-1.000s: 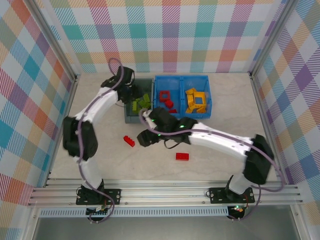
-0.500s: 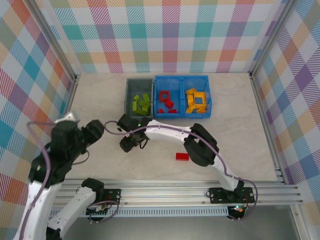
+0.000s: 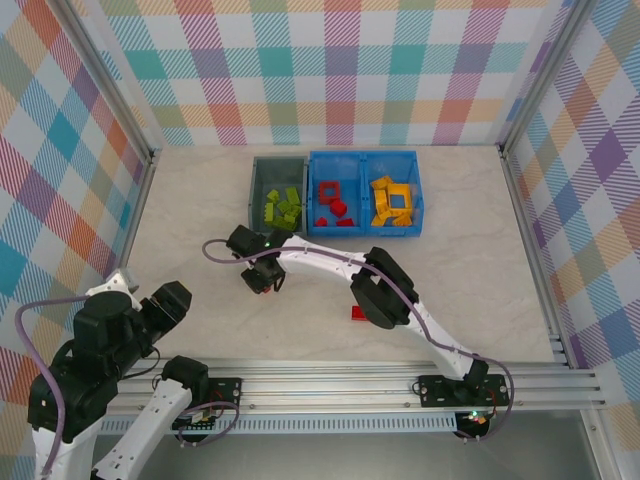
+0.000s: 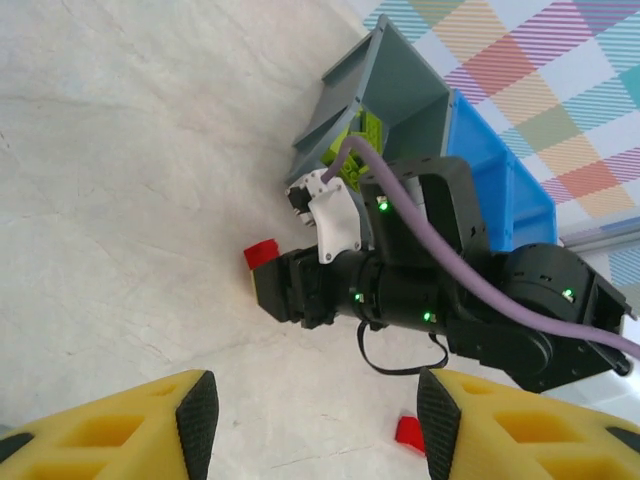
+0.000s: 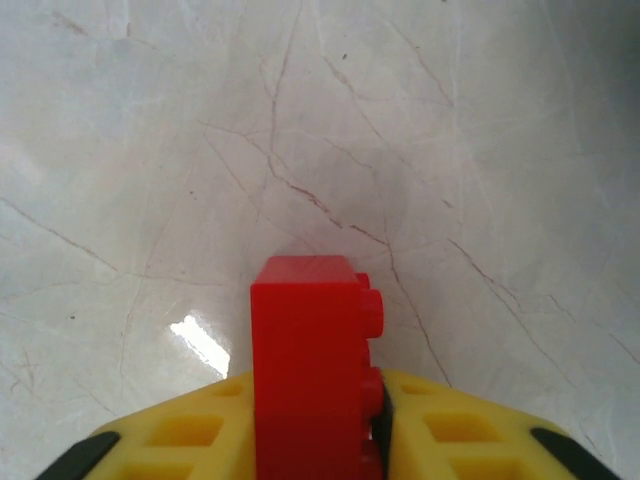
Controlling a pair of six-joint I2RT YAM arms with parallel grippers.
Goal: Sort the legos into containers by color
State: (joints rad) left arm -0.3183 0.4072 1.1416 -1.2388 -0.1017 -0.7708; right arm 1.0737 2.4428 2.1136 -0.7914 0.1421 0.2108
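**A:** What is gripped by the right claw (image 5: 312, 420)?

**B:** A red brick (image 5: 308, 340) is pinched between its yellow fingers (image 5: 180, 435). This is shown plainly by the right wrist view, with the studs turned to the claw's right and bare bench (image 5: 300, 120) ahead. From above, the brick cannot be clearly made out beneath that claw (image 3: 262, 281).

**A:** And the left claw (image 4: 317, 400)?

**B:** It is part open over bare bench, as seen in the left wrist view. Ahead of it the right claw (image 4: 275, 285) is seen side-on, with the red brick (image 4: 262, 254) at its tip. Whether the brick is touching the bench cannot be told. A second red brick (image 4: 408, 432) is found just inside the left claw's right finger.

**A:** Where is that second brick placed from above?

**B:** It (image 3: 364, 313) is seen well to the right of the right claw, beside that arm's elbow.

**A:** And the containers?

**B:** The grey bin (image 3: 262, 170) is set just beyond the right claw, with the blue bin (image 3: 365, 155) touching it. From above, green bricks (image 3: 282, 207) are shown in the grey bin, red ones (image 3: 332, 203) in the nearer blue compartment and orange-yellow ones (image 3: 392, 200) in the farther. In the left wrist view the blue bin's inside is hidden.
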